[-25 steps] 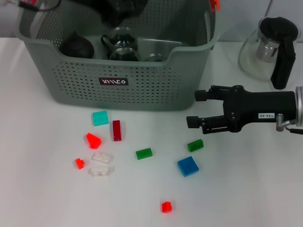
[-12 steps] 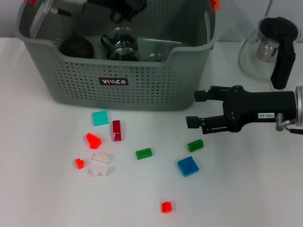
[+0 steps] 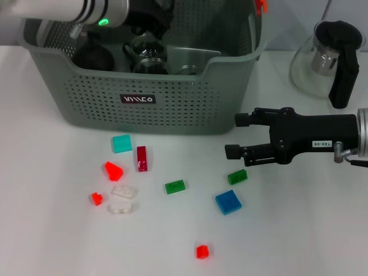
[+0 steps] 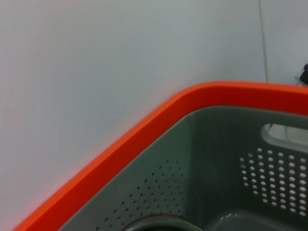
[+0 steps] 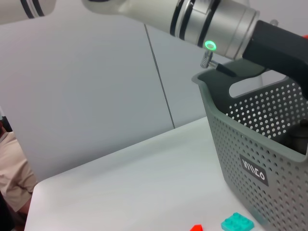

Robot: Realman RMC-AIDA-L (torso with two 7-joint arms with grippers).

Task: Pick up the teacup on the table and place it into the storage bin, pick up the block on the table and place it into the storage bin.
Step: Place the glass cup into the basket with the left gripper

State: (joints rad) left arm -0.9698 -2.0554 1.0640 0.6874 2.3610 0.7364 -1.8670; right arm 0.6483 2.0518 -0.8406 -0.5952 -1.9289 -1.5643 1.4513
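Note:
The grey-green storage bin stands at the back of the table. Inside it sit a glass teacup, a second one and a dark round pot. My left arm reaches over the bin from the left, and its dark gripper hangs above the cups. The left wrist view shows the bin's orange rim and inner wall. My right gripper hovers open and empty to the right of the bin, just above a green block. Several other blocks lie in front, among them teal, dark red and blue.
A glass pot with a black handle stands at the back right. Red, white and green blocks are scattered left of centre, and a small red one lies near the front. The right wrist view shows the bin's wall.
My left arm has swung into view over the bin's back left corner. The right gripper has hardly moved. No block has moved.

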